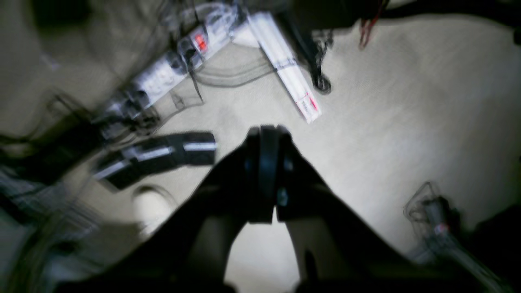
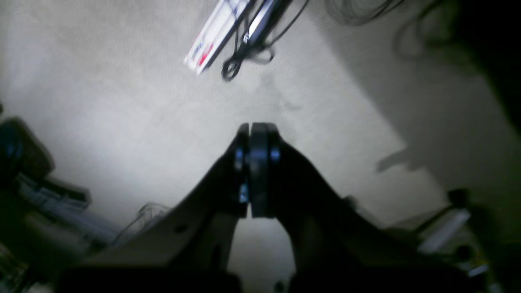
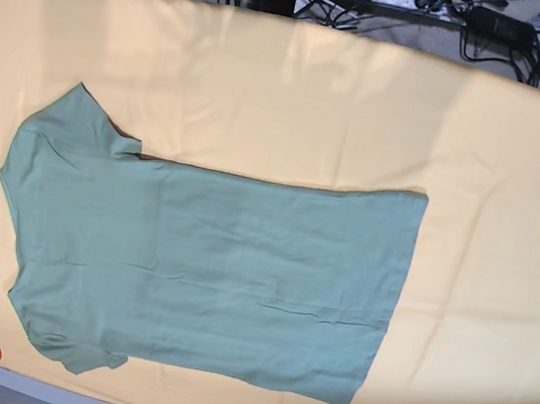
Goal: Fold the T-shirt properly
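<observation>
From my seat, the T-shirt (image 3: 206, 268) lies spread flat on the yellow-orange table cloth (image 3: 362, 105), collar end toward the base view's left, hem toward its right, both short sleeves out. Neither arm shows in that view, so I cannot place the shirt relative to either set of jaws; it appears in neither wrist view.

The left gripper (image 1: 262, 175) has its jaws pressed together with nothing between them. Beyond its tips I see pale carpet; ahead and to the left of the jaws lies a white power strip (image 1: 171, 75) with a red switch, blurred, with dark cables around it. Just ahead and slightly right of the tips sits a long white box (image 1: 285, 67) with red marking at its near end.

The right gripper (image 2: 256, 169) is likewise pressed closed and empty. Ahead of its jaws, well apart, lies a white box (image 2: 213, 36) beside a looped black cable (image 2: 244, 61) on the same carpet.
</observation>
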### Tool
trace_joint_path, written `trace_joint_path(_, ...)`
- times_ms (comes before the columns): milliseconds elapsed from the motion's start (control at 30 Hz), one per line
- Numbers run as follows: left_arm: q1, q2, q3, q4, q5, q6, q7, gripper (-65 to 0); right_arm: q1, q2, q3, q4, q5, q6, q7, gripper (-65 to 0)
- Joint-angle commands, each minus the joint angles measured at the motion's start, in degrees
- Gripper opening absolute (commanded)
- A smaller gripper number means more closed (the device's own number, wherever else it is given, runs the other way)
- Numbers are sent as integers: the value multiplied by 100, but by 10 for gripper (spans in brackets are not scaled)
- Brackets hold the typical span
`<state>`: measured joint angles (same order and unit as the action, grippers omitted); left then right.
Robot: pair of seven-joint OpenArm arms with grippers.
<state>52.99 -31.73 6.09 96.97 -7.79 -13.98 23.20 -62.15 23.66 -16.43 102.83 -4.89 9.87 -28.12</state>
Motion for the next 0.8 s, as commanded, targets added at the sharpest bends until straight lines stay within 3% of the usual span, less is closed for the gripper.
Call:
trace_joint_path(0,262,-173,-212,372,-24,4,20,-650,-378,162,-7,437,0,-85,-7,-650)
trace_joint_path(133,940,-531,-1143,1617,-157,-111,160,-650,-1250,629,2,1952,-227,-553,-146,-650)
trace_joint_path(233,1292,-640,-1888,2420,-420,-229,376,-650,-1285,702,2,2850,-999,-905,-345,-650)
trace_joint_path(333,1460,-638,-2621,3082,-684,-468,439,-650,-1285,704,4,3217,-1266,-1047,-885,-650)
trace_joint_path(533,1213,-638,-3676,3792,-1495,-778,409,-650,-1285,702,376,3217,-2369,-2087,-177,-650)
trace_joint_path(633,739,-643,-3805,3803,-1541,-857,415,-650,-1285,702,758,3217,-2387,-2149,-101,-650)
trace_joint_path(767,157,-826,-3803,3786,-1521,-859,428,-650,-737,699,1342,3217,-2345,-1777,15,-650)
